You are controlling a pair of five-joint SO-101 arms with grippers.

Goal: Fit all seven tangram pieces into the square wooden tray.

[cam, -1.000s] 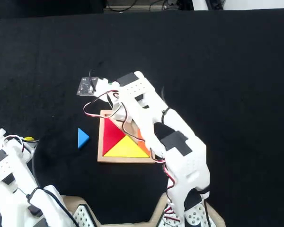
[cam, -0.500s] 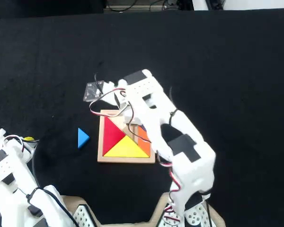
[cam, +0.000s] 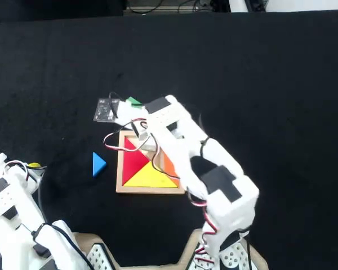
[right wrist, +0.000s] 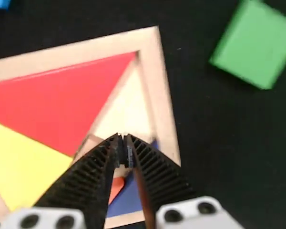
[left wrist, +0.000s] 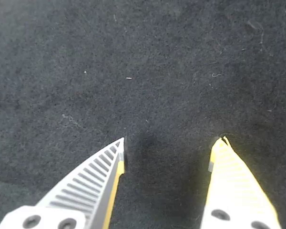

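Black table (cam: pixel 281 84) is carrying the tray (cam: pixel 149 190) left of centre; your right claw (right wrist: pixel 123 142) is hovering closed over it, your left claw (left wrist: pixel 169 148) is hanging open.

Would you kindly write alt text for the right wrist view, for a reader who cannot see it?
The right gripper, shut, hangs over the wooden tray, which holds a red triangle and a yellow triangle beside a bare gap. A green square lies outside it on the black cloth.
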